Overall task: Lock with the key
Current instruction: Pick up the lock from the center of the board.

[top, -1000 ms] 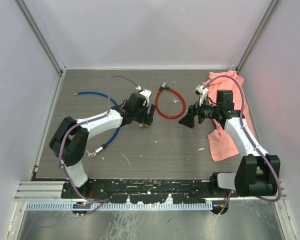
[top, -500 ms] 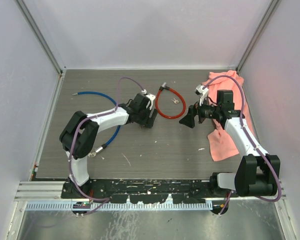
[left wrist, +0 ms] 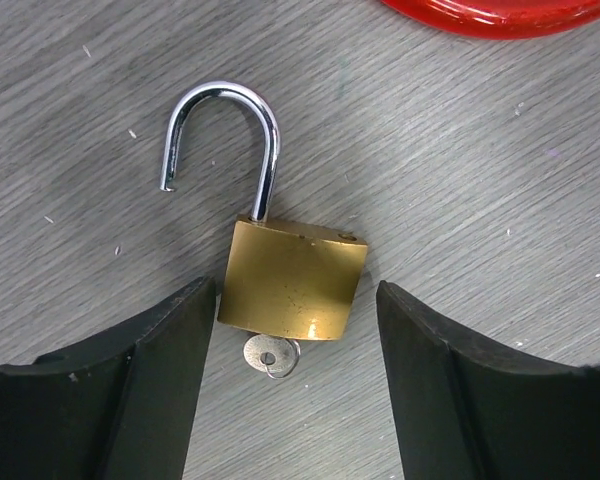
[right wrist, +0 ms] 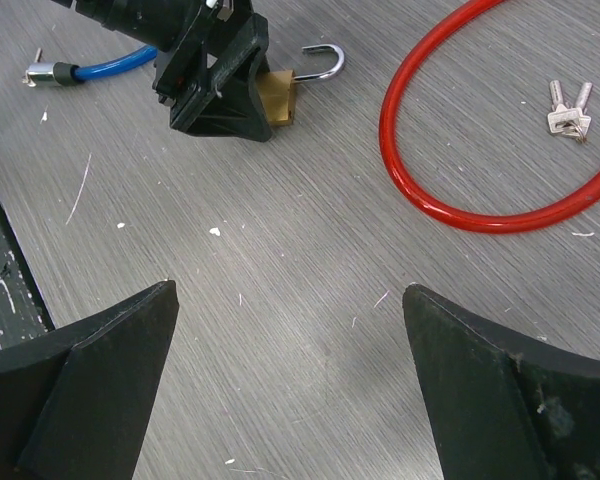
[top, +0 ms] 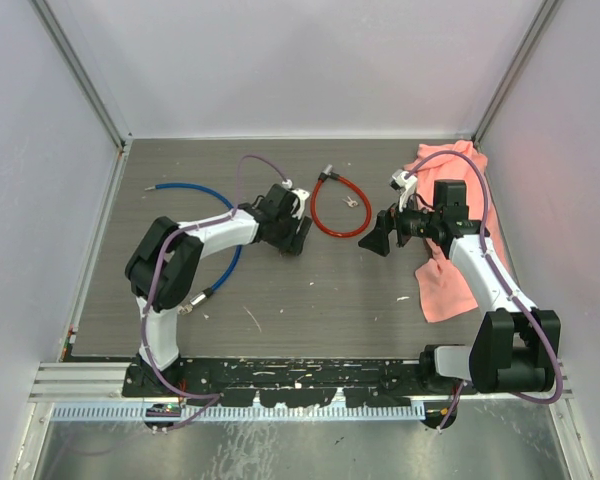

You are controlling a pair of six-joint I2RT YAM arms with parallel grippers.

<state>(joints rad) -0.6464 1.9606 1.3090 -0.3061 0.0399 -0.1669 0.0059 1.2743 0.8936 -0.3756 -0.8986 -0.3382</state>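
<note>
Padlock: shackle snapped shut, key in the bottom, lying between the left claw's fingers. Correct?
No: the shackle is open, its free end swung clear, as the left wrist view shows. The rest holds: the key is in the bottom of the padlock, which lies between the left claw's fingers.

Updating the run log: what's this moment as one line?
left gripper: open, jaws either side of brass padlock | shackle: open | key: inserted at base | right gripper: open, empty

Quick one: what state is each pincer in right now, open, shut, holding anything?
Left pincer: open, one finger on each side of the brass padlock, not gripping it.
Right pincer: open wide, holding nothing.
</note>
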